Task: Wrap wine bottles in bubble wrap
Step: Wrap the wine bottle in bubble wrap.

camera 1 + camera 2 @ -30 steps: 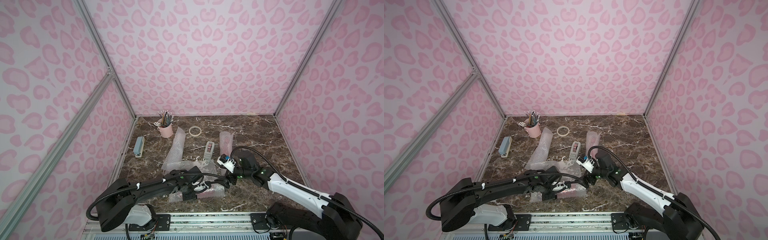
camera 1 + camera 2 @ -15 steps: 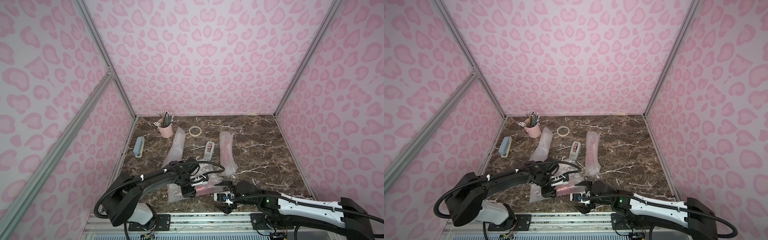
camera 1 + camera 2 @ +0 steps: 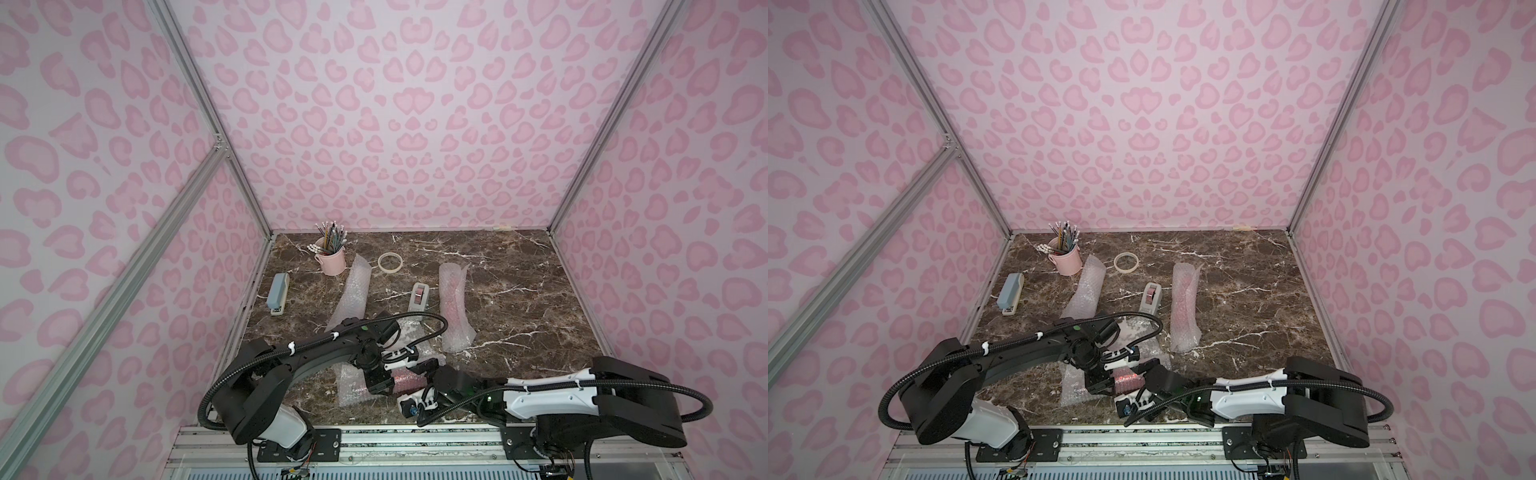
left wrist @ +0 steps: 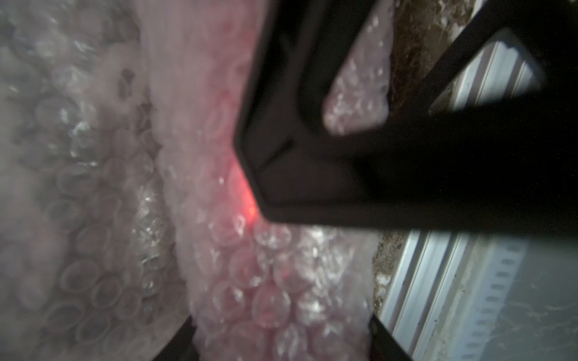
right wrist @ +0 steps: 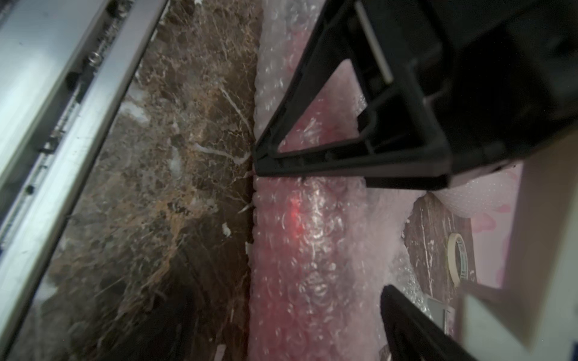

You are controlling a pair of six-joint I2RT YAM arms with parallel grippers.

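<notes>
A pink-red wine bottle (image 3: 402,380) lies near the table's front edge, rolled in bubble wrap (image 3: 351,384) whose loose end spreads to the left. My left gripper (image 3: 379,384) comes down from above and is shut on this wrapped bottle (image 4: 269,300), its fingers (image 4: 179,342) pressing both sides. My right gripper (image 3: 419,376) reaches in low from the right, open, with the roll (image 5: 306,250) between its jaws. One right finger (image 5: 406,325) sits beside the wrap. Two more bubble-wrap rolls lie behind: one (image 3: 1084,291) whitish, one (image 3: 1183,307) showing pink inside.
A ring of tape (image 3: 390,262) and a tape dispenser (image 3: 419,297) lie between the two rear rolls. A pink cup of pencils (image 3: 331,259) stands at the back left, a blue-grey stapler (image 3: 277,294) by the left wall. The metal rail (image 5: 47,125) runs along the front edge.
My right arm left the rear right roll, swung down to the front edge and closed in on the wrapped bottle, its jaws narrowing slightly. The left gripper shifted a little and kept its hold.
</notes>
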